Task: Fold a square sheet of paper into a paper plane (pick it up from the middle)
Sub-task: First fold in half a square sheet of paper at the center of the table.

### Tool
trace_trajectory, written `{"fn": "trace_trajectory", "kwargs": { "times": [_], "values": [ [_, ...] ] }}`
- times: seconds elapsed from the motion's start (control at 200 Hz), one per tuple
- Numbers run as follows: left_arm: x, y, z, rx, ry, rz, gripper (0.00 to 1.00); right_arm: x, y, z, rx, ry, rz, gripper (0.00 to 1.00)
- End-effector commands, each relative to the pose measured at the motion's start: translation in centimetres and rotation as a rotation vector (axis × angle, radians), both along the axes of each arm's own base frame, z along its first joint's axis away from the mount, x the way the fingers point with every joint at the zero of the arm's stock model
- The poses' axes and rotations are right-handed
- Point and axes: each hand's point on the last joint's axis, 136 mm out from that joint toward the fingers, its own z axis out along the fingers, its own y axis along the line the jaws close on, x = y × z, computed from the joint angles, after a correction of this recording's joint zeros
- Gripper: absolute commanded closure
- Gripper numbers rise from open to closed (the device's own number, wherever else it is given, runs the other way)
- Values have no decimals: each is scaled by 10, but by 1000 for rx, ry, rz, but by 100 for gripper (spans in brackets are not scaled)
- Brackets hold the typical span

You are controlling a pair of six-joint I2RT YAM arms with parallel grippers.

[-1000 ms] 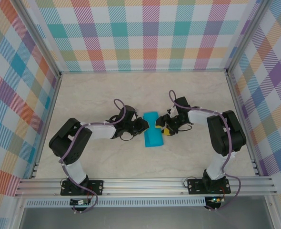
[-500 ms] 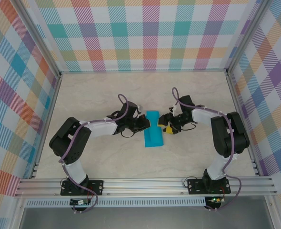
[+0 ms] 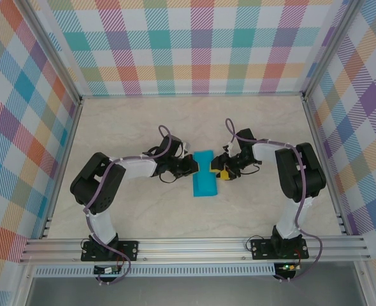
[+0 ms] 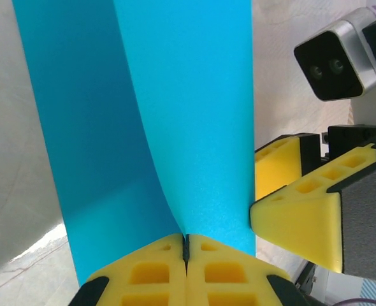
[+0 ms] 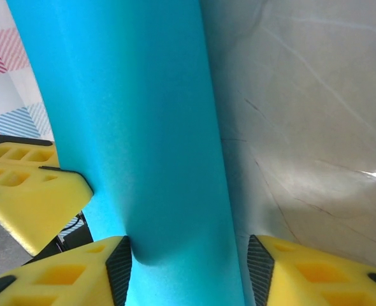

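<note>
Plaid walls [image 3: 201, 51] well apart around the square sheet of paper [image 3: 205, 180] lying on the tabletop [image 3: 143, 210], left tool [image 3: 191, 165] clamped on its left edge, right tool [image 3: 218, 167] apart astride its right edge, long axis near-to-far

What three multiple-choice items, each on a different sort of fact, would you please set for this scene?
1. Where does the paper lie?
A. between the two tools
B. against the back wall
C. on the near rail

2. What colour is the paper?
A. red
B. white
C. teal-blue

3. How does the left tool stand?
A. wide open
B. shut on the paper's edge
C. holding a cup

Answers:
1 A: the left tool and the right tool flank it in the top view.
2 C: the colour is plain in every view.
3 B: its yellow fingers meet, with the paper pinched between them.
</note>
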Motion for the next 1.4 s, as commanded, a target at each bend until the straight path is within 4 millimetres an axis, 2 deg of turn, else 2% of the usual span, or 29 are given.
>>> {"fn": "trace_trajectory", "kwargs": {
  "times": [0.0, 0.47, 0.585, 0.615, 0.715, 0.755, 0.83, 0.87, 0.985, 1.085, 1.255, 1.395],
  "values": [
    [0, 0, 1, -12, 14, -56, 96, 0, 5, 5, 37, -9, 36, 49],
    [6, 0, 1, -13, 15, -69, 96, -6, 14, 1, 33, -4, 55, 50],
    [8, 4, 1, 10, 11, -49, 93, -6, 12, -5, 4, -1, 44, 52],
    [8, 6, 1, 19, 10, -38, 89, -6, 12, -6, 2, 1, 40, 52],
    [10, 16, 7, 52, -10, 16, 72, -7, 12, -8, -12, 7, 20, 51],
    [10, 23, 9, 81, -19, 46, 60, -7, 11, -9, -29, 9, 8, 51],
    [9, 41, 13, 152, -39, 110, 56, -7, 7, -13, -81, 13, -15, 49],
    [8, 53, 14, 193, -43, 158, 50, -7, 7, -15, -95, 11, -16, 49],
    [3, 77, 19, 242, -62, 268, 49, -10, 2, -21, -172, 14, 4, 47],
    [-1, 94, 24, 261, -81, 343, 48, -12, -9, -29, -283, 39, 4, 46],
    [-6, 107, 40, 255, -121, 399, 45, -16, -15, -33, -346, 48, 21, 45],
    [-7, 108, 47, 250, -134, 396, 44, -17, -18, -36, -393, 78, 24, 45]
  ]
}}
